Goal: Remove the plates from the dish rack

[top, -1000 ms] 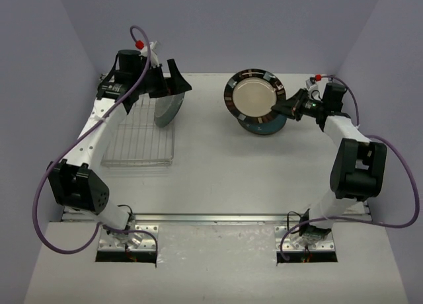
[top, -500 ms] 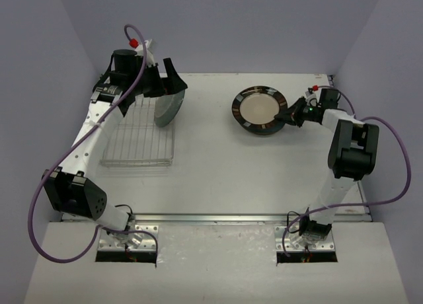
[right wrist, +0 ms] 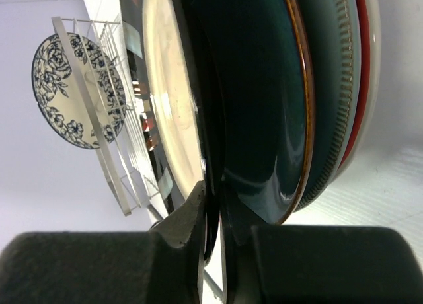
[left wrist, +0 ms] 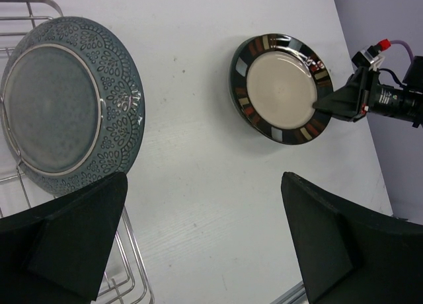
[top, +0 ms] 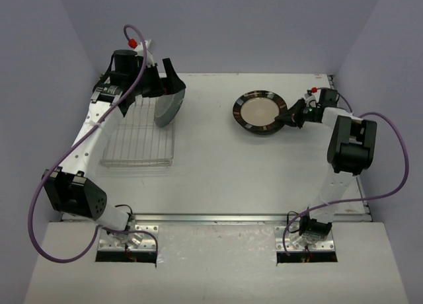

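Note:
One ornate patterned plate [top: 169, 108] [left wrist: 66, 102] [right wrist: 66, 86] stands on edge at the right end of the dish rack [top: 135, 145] [left wrist: 135, 271] [right wrist: 99, 119]. My left gripper [top: 170, 78] [left wrist: 201, 185] hangs open above it, holding nothing. At the right, a cream plate with a dark banded rim [top: 259, 110] [left wrist: 281, 86] [right wrist: 168, 86] tops a stack that includes a dark teal plate [right wrist: 258, 86] and a red-edged one [right wrist: 362, 73]. My right gripper [top: 285, 117] [left wrist: 320, 106] [right wrist: 215, 198] straddles the cream plate's right rim, jaws slightly parted with a sliver of light beside the rim.
The rack's left slots hold nothing. Purple walls close in the table on the left, back and right. My right arm's elbow [top: 350, 145] stands near the table's right edge.

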You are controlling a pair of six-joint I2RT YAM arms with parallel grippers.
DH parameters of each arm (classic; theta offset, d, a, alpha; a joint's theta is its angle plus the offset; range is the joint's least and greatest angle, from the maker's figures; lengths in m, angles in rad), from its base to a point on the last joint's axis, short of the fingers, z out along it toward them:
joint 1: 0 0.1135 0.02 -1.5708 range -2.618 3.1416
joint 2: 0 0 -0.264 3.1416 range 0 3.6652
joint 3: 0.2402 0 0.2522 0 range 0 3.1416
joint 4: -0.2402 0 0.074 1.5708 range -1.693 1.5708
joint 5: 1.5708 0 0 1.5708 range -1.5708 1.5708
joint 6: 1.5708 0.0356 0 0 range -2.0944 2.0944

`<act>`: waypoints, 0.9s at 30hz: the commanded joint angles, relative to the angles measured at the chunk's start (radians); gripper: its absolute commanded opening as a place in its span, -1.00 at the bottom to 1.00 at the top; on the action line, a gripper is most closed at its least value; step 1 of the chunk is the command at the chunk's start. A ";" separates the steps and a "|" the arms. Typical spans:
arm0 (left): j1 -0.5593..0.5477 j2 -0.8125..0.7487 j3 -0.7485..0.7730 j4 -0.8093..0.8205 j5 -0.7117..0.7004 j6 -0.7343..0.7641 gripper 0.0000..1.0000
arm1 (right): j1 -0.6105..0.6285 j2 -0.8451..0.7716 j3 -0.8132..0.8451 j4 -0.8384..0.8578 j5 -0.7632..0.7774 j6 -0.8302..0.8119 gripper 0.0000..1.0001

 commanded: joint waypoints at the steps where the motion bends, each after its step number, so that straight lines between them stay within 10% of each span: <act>1: 0.006 -0.028 0.007 0.028 -0.006 0.006 1.00 | -0.008 -0.001 0.091 -0.030 -0.049 -0.043 -0.57; 5: 0.006 -0.023 0.009 0.027 -0.024 0.007 1.00 | -0.009 0.007 0.119 -0.095 -0.019 -0.077 0.20; 15: -0.021 -0.026 0.020 -0.005 -0.333 0.068 1.00 | -0.005 -0.080 0.159 -0.226 0.126 -0.153 0.95; 21: -0.246 -0.015 -0.024 0.044 -0.843 0.250 1.00 | 0.036 -0.212 0.201 -0.278 0.299 -0.257 0.98; 27: -0.270 0.086 0.016 0.034 -0.977 0.291 1.00 | 0.147 -0.286 0.241 -0.324 0.541 -0.403 0.98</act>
